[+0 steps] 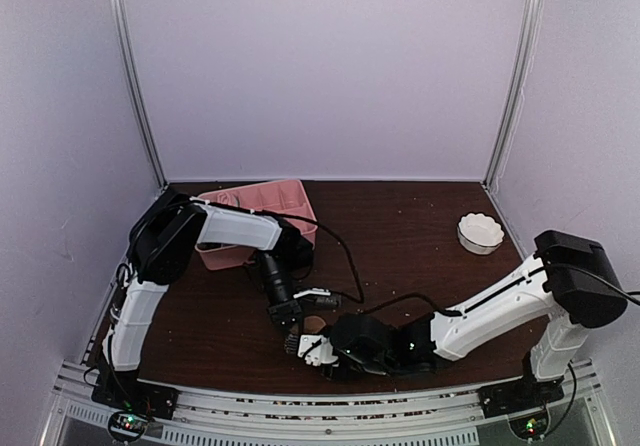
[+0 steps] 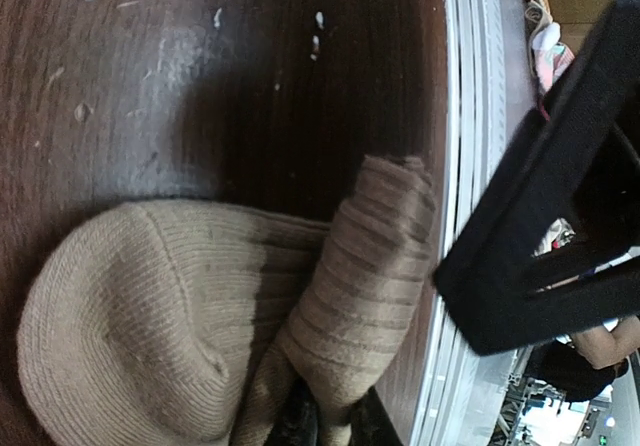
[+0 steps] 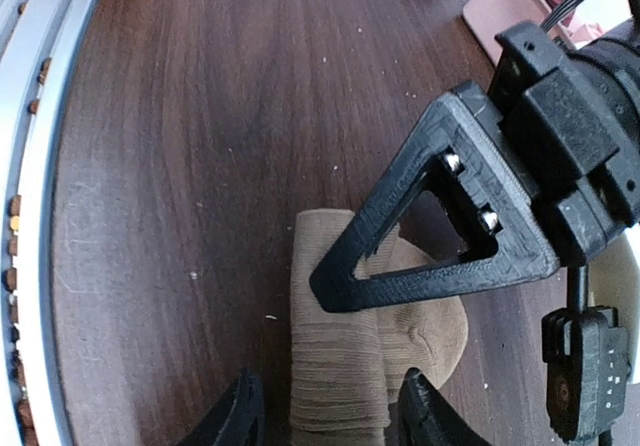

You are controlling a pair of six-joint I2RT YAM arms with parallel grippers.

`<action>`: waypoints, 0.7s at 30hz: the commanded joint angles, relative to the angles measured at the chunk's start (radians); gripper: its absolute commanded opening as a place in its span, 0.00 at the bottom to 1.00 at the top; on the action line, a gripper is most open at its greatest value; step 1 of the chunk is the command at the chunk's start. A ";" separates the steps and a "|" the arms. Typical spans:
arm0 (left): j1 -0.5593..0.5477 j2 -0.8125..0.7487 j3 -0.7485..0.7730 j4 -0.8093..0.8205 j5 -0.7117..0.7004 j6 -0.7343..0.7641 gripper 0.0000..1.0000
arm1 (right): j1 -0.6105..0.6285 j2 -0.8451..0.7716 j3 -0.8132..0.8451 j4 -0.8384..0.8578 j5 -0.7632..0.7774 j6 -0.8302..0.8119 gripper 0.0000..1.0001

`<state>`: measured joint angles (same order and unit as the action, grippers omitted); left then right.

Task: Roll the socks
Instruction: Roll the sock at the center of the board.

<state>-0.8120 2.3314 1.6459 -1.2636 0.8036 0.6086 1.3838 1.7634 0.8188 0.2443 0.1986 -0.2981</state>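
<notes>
A tan-beige sock [image 2: 130, 316] lies on the dark wooden table near its front edge. Its ribbed cuff [image 2: 370, 266] is folded over the foot part. My left gripper [image 2: 335, 418] is shut on the cuff end, with fabric pinched between its black fingers. In the right wrist view the same sock [image 3: 335, 366] lies lengthways between the fingers of my right gripper [image 3: 330, 411]. That gripper stands open astride the sock, with a gap on its left side. The left gripper's triangular finger [image 3: 400, 256] rests on top of the sock. In the top view both grippers [image 1: 290, 318] [image 1: 325, 351] meet at front centre and mostly hide the sock.
A pink divided tray [image 1: 262, 198] stands at the back left, behind the left arm. A small white scalloped bowl [image 1: 480, 233] sits at the back right. The aluminium rail [image 2: 455, 116] at the table's front edge runs close beside the sock.
</notes>
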 commanded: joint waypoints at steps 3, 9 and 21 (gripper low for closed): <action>0.021 0.085 -0.022 0.013 -0.179 0.054 0.09 | -0.080 0.052 0.073 -0.092 -0.148 -0.091 0.38; 0.034 0.095 -0.003 -0.008 -0.175 0.087 0.11 | -0.099 0.105 0.095 -0.125 -0.198 -0.091 0.32; 0.035 0.069 0.018 -0.021 -0.167 0.128 0.25 | -0.145 0.169 0.122 -0.176 -0.300 0.040 0.11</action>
<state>-0.7860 2.3703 1.6836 -1.3830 0.8001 0.6975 1.2728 1.8824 0.9344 0.1654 -0.0181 -0.3435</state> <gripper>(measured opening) 0.202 0.149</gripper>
